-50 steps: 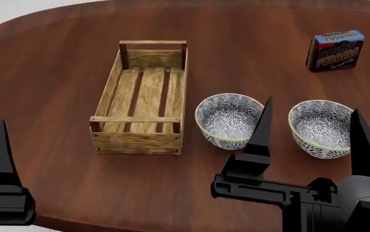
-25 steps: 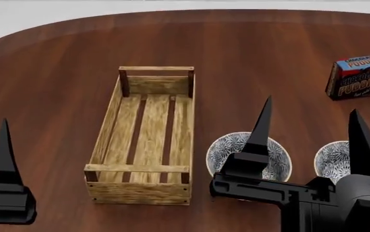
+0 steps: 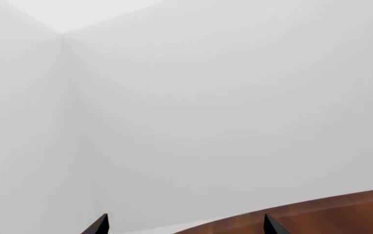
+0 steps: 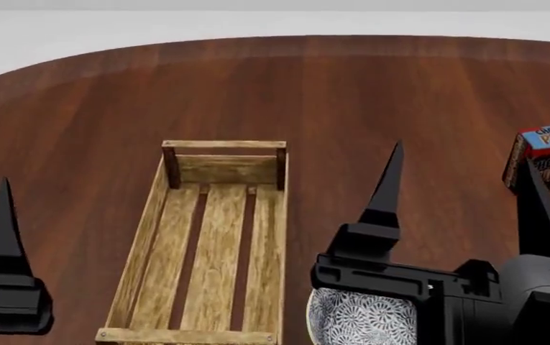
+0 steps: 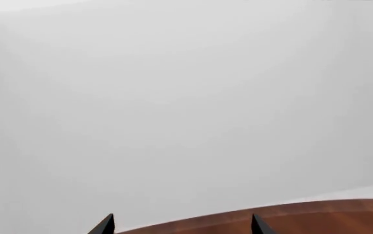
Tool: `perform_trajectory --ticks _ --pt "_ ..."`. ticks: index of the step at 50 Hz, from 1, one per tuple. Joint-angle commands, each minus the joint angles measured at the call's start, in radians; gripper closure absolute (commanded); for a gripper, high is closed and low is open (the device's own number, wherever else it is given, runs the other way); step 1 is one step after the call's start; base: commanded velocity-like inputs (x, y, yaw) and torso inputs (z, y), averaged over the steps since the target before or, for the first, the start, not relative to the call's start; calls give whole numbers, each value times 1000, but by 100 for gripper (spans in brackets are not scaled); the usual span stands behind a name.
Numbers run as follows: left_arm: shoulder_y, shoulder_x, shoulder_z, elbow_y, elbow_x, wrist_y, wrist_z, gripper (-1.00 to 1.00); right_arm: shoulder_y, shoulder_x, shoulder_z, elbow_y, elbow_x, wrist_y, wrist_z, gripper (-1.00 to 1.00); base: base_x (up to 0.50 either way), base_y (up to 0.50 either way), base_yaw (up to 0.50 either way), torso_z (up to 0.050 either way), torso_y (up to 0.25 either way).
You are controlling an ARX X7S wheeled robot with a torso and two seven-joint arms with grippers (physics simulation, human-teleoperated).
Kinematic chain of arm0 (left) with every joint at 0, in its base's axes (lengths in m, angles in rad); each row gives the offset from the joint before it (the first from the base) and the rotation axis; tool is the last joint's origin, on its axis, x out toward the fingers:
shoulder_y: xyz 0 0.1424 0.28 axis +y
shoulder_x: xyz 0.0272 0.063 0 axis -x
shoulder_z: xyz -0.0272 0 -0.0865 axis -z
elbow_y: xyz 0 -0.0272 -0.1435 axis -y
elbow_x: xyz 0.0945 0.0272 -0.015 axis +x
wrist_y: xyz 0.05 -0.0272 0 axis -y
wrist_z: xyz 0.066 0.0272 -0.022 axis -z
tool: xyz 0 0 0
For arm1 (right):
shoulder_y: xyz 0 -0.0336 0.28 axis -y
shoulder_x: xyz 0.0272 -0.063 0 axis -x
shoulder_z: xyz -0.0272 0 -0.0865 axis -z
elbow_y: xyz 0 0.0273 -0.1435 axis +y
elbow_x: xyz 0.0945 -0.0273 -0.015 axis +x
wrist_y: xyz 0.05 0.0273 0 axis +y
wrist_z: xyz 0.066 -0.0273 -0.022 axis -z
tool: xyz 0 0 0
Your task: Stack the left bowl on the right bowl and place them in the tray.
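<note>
Head view: the tray [image 4: 208,244] lies lengthwise on the brown table [image 4: 285,86], left of centre, its near end cut by the frame edge. Just right of its near end, one bowl [image 4: 359,316] shows only as a patterned sliver behind the right gripper [image 4: 457,194]; the other bowl is not visible, so which of the pair this is cannot be told. Right gripper hangs over the near table, fingers spread wide, nothing between them. Left gripper [image 4: 6,237] at near left shows one finger only; spread cannot be told here. A pudding box [image 4: 549,154] stands at the right edge. Left wrist view: two fingertips [image 3: 100,225] well apart, empty, against a white wall. Right wrist view: fingertips [image 5: 106,225] likewise apart, table edge beyond.
</note>
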Motion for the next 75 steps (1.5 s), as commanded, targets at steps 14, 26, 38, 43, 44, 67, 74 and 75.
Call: perform_trajectory --ticks 14,26,38,43,44,67,74,75 --pt "134 0 31 1 72 124 -86 -100 34 28 19 -26 54 18 54 -100 0 0 0 0 0" --pt "213 0 52 1 119 210 -144 -100 94 65 93 -46 125 73 101 -100 0 0 0 0 -77" --pt "314 0 45 1 126 317 -203 -100 168 108 158 -52 210 142 165 -100 0 0 0 0 -158" --pt "316 0 57 1 137 318 -207 -100 182 134 181 -70 253 166 184 -100 0 0 0 0 -164" --pt "321 0 60 1 141 322 -210 -100 179 135 184 -69 257 164 184 -100 0 0 0 0 -162" --pt "471 0 12 1 118 490 -277 -100 240 174 193 -72 357 198 256 -100 0 0 0 0 -164" --pt "561 0 -25 1 93 588 -308 -100 254 182 185 -77 383 201 278 -100 0 0 0 0 -164" --pt "568 0 -28 1 92 597 -311 -100 256 184 186 -77 389 202 282 -100 0 0 0 0 -164"
